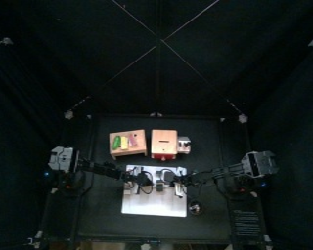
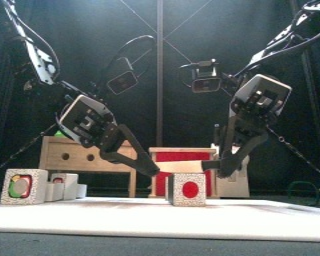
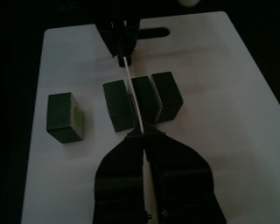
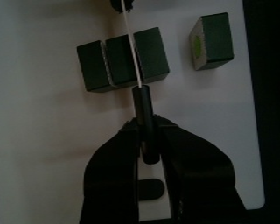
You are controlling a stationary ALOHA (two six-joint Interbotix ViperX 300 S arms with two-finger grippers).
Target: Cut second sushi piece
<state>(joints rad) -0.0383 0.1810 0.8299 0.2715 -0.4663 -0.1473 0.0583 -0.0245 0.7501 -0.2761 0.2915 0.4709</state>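
Note:
A dark green sushi roll [image 3: 145, 101] lies on the white cutting board [image 3: 224, 131], with one cut piece [image 3: 64, 117] set apart from it. The same roll [image 4: 119, 61] and cut piece [image 4: 210, 40] show in the right wrist view. A knife lies across the roll. My right gripper [image 4: 143, 144] is shut on its black handle [image 4: 142, 105]. The thin blade [image 3: 132, 87] runs over the roll to my left gripper [image 3: 142, 133], which looks shut on the blade's far end. In the front view a piece with a red centre [image 2: 187, 187] stands between both arms.
Behind the board stand a wooden box [image 1: 124, 144] with a green and yellow thing on it and a red-sided box [image 1: 167, 145]. In the front view two more pieces [image 2: 29, 186] stand at the left. The board [image 1: 156, 195] fills the table's front middle.

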